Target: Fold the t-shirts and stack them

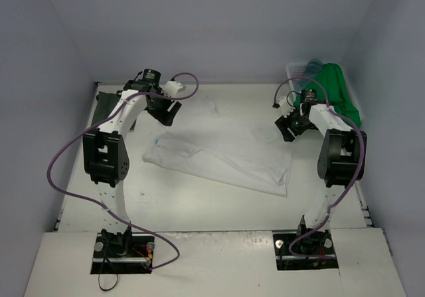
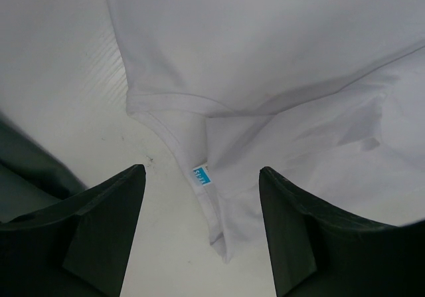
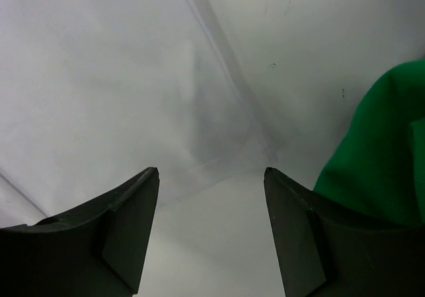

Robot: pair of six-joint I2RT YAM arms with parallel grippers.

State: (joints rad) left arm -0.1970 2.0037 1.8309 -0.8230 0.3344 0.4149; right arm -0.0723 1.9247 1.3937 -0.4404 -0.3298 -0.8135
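Note:
A white t-shirt [image 1: 219,152] lies spread flat across the middle of the table. My left gripper [image 1: 168,116] hovers open over its far left part; the left wrist view shows the collar with a blue tag [image 2: 202,175] between the spread fingers, nothing held. My right gripper [image 1: 288,128] stands open over the shirt's far right corner [image 3: 265,152], empty. A bright green t-shirt [image 1: 339,94] hangs out of the basket at the back right, and its cloth [image 3: 378,151] shows beside my right finger. A dark grey-green t-shirt [image 1: 106,107] lies at the far left, its edge [image 2: 30,164] in the left wrist view.
A white lattice basket [image 1: 297,70] stands in the back right corner with a teal-blue cloth [image 1: 316,65] inside. Grey walls enclose the table on three sides. Purple cables loop off both arms.

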